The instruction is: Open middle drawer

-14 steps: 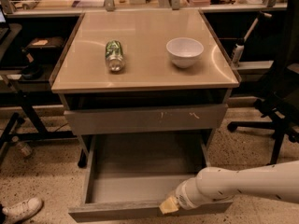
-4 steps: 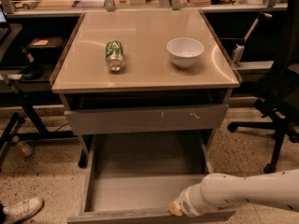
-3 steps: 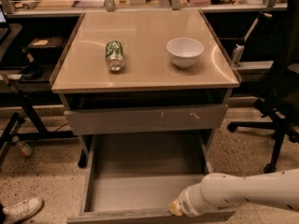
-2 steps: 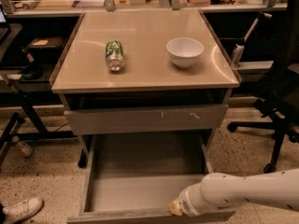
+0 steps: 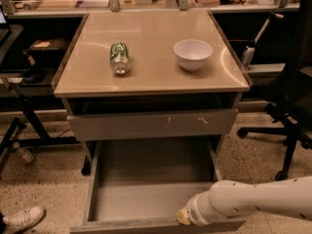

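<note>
The middle drawer (image 5: 146,201) is a wide, shallow grey tray. It stands pulled far out toward me below the cabinet, and its flat bottom shows bare. My gripper (image 5: 182,217) is at the end of the white arm (image 5: 253,201), which reaches in from the right. It sits at the drawer's front rim (image 5: 122,225), right of centre, with its tip over the rim's top edge. Above it, the taller grey drawer front with white scratches (image 5: 146,125) is nearly closed.
On the beige cabinet top (image 5: 151,77) lie a green can on its side (image 5: 118,57) and a white bowl (image 5: 193,54). A black office chair (image 5: 292,106) stands at the right. Black table legs (image 5: 24,116) and a white shoe (image 5: 19,219) are at the left.
Since 4.7 s ago the drawer has come slightly further out and my gripper has moved a little down and right with its rim. Nothing has moved in the last second.
</note>
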`<state>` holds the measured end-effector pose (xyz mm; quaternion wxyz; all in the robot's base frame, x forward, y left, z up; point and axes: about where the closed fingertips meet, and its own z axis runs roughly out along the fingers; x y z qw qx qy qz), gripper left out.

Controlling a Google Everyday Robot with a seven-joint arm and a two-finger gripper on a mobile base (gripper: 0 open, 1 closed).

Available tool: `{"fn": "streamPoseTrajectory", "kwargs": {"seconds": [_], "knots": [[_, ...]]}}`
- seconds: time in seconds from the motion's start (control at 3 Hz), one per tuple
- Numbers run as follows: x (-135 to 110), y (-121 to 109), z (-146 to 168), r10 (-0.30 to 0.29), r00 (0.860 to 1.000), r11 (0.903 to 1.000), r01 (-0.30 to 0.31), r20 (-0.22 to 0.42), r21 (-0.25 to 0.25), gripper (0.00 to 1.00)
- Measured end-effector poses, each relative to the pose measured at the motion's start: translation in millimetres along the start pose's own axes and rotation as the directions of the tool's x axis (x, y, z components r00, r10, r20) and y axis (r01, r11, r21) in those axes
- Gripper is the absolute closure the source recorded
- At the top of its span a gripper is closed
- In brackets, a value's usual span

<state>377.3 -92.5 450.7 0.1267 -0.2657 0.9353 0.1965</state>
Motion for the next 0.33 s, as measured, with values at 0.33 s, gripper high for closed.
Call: {"fn": "streamPoseTrajectory", "kwargs": {"seconds": [0.33], "knots": [[0.0,0.0,0.0,0.0,1.0,1.0,0.0,0.0,0.0,0.28]]}}
